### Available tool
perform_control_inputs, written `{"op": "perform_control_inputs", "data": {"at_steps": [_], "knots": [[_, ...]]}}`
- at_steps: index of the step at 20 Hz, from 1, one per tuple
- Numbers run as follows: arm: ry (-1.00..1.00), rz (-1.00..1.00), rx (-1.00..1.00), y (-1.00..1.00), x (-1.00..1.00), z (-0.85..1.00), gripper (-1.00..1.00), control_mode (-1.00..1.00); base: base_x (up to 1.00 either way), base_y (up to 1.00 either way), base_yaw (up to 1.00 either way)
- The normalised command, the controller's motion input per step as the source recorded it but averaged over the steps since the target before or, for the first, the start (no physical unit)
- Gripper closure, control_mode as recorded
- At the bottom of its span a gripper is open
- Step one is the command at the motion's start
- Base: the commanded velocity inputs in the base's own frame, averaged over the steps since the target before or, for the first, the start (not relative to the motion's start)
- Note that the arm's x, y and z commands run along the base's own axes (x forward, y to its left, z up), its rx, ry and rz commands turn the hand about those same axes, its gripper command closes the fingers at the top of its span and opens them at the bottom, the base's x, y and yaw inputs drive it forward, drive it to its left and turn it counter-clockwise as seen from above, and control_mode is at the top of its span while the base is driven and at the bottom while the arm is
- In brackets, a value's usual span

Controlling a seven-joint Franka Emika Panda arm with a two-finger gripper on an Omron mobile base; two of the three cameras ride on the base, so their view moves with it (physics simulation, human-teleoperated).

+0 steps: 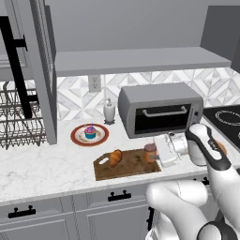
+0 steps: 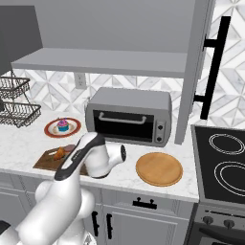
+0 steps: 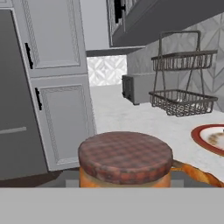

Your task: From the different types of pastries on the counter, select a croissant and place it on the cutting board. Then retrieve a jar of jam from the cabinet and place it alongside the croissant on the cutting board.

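On the cutting board (image 1: 131, 165), your gripper (image 1: 157, 154) is clamped on the jar of jam (image 1: 150, 153), near the croissant (image 1: 115, 157). Your hand view shows the jar's plaid lid up close; the left base view shows the cupcake (image 1: 90, 131) behind.

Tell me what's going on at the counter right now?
The arm's hand is shut on the jam jar and has it at the right end of the cutting board; whether the jar rests on the board I cannot tell. The croissant already lies on the board's left part. The cupcake sits on its red-rimmed plate behind, to the left of the toaster oven.
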Motion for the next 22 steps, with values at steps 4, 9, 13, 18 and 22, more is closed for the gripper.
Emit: {"op": "perform_control_inputs", "data": {"at_steps": [4, 9, 13, 18, 22], "knots": [[-0.05, 0.00, 0.00, 0.20, 0.09, -0.37, 1.00, -1.00, 0.00, 0.00, 0.00], [0.00, 0.00, 0.01, 0.19, 0.12, -0.35, 1.00, -1.00, 0.00, 0.00, 0.00], [0.00, 0.00, 0.00, 0.21, 0.20, -0.27, 1.00, -1.00, 0.00, 0.00, 0.00], [0.00, 0.01, 0.00, 0.13, 0.30, -0.27, 1.00, -1.00, 0.00, 0.00, 0.00], [-0.01, 0.05, 0.02, 0.00, 0.19, -0.30, 1.00, -1.00, 0.00, 0.00, 0.00]]}}
